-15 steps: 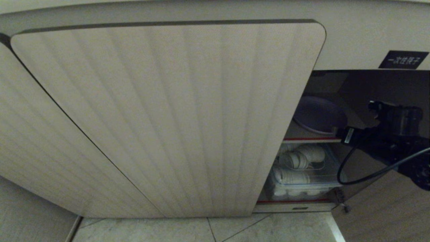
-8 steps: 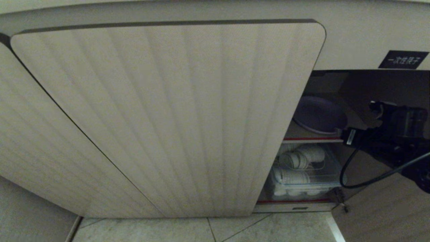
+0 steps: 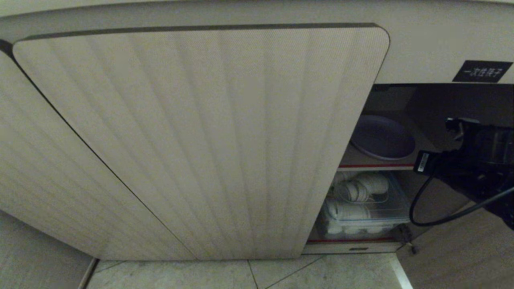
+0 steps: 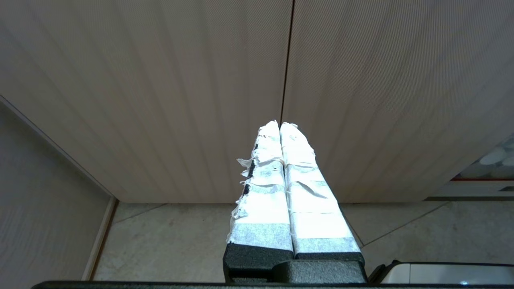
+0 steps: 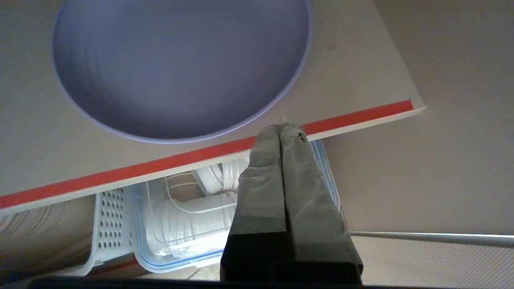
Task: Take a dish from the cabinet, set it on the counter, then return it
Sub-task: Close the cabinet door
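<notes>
The right hand (image 5: 281, 127) is sitting clenched on nothing, its tips just short of the shelf's (image 5: 353, 80) red front edge. The dish (image 5: 180, 68) is lying flat on that shelf inside the cabinet (image 3: 200, 140), ungripped. Risk: advancing clenched, the hand would be shoving the dish deeper. The left hand (image 4: 280, 130) is resting clenched, parked.

Lavender dish (image 5: 180, 68), red-edged shelf (image 5: 200, 154), beige ribbed cabinet (image 3: 200, 140) door.
</notes>
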You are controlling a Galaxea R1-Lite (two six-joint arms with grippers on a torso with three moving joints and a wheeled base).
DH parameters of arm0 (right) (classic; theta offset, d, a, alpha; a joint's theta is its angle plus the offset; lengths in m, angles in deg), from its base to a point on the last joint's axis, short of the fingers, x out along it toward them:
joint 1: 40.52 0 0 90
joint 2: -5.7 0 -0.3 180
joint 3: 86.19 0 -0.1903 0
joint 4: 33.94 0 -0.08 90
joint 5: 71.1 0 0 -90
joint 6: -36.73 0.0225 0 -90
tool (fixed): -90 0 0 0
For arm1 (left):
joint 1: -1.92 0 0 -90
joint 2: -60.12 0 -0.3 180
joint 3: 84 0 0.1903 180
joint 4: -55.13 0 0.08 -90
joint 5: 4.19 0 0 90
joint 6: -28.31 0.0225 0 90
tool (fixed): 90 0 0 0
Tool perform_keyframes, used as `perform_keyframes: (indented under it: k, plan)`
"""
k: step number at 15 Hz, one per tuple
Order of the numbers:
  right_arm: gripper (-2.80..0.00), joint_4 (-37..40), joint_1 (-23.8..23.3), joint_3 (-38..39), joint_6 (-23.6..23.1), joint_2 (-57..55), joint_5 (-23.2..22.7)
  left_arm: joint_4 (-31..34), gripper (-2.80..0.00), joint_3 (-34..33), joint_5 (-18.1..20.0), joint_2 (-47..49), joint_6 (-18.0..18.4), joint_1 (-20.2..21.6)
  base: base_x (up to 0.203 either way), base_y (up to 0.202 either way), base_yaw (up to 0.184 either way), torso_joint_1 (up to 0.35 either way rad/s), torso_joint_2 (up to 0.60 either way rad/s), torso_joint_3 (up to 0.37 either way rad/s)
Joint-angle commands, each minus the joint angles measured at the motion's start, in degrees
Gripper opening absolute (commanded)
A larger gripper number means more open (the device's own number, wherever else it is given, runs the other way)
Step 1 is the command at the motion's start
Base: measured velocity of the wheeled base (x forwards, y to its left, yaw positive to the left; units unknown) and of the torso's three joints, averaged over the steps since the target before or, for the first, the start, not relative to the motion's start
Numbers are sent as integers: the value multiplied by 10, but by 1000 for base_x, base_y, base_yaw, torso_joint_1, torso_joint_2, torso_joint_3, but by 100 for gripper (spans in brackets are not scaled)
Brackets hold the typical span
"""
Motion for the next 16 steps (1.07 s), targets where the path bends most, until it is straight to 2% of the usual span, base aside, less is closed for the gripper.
perform_keyframes:
  k: [1, 16]
  plan:
    - [-280, -3, 0, 7, 0, 10, 1, 0, -280, 0, 0, 0, 0, 0, 0, 0, 0, 0, 0, 0]
    - [-280, -23, 0, 153, -6, 116, 1, 0, -280, 0, 0, 0, 0, 0, 0, 0, 0, 0, 0, 0]
